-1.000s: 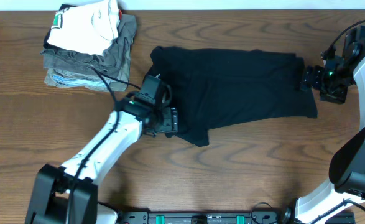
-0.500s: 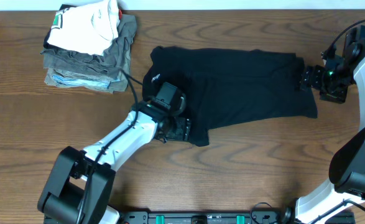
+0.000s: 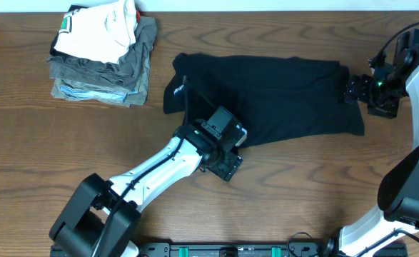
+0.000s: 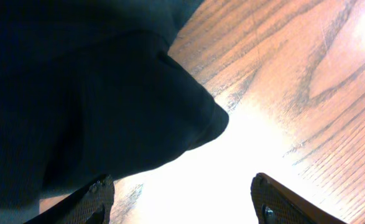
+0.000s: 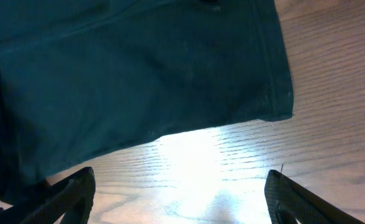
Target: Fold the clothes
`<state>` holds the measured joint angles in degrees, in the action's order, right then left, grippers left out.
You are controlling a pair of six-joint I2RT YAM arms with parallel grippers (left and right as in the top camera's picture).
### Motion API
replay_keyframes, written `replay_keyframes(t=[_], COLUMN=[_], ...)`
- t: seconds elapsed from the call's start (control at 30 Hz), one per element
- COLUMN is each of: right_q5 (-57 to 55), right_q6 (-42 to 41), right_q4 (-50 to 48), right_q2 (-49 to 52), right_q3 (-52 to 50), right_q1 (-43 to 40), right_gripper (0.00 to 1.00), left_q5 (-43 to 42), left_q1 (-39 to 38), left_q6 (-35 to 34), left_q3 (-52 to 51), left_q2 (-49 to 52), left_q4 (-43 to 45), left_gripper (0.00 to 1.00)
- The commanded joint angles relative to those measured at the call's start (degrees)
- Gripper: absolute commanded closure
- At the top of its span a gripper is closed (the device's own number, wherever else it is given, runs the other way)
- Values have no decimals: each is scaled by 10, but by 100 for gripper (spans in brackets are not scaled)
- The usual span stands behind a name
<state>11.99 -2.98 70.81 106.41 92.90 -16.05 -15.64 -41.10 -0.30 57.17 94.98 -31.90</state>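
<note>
Black shirt (image 3: 288, 96) lying flat across the middle and right of a wooden table (image 3: 52, 157). Left gripper (image 4: 182, 202) hovers spread wide at its near-left corner; right gripper (image 5: 182, 199), also spread wide, over its right hem. Cloth looks light and limp; corners seem the best holds

— What's beneath you?
— A brown wooden table (image 3: 280, 193), grain running wide. Along its far edge I see a pale strip (image 3: 266, 4).
— And the light?
— Bright glare (image 4: 232, 162) on the wood.
</note>
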Motion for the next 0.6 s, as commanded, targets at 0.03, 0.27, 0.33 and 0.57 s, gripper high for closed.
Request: replay_keyframes(t=[0.03,0.27,0.33,0.57], right_q5=[-2,-2,-2,-2], right_q6=[1,1,1,1], right_q4=[-2,-4,-4,-9], right_q2=[-4,-4,-4,-4], right_q3=[-3,-3,-3,-3], right_q1=[4,4,4,4], right_gripper=[14,14,14,13], left_q5=[21,92,87,87], left_q1=[0,0,0,0], left_q6=[76,149,162,207], left_q3=[32,56,56,56], left_q2=[-1,3,12,61], left_q4=[-27,-50,-55,-75], left_gripper=[28,24,25,38])
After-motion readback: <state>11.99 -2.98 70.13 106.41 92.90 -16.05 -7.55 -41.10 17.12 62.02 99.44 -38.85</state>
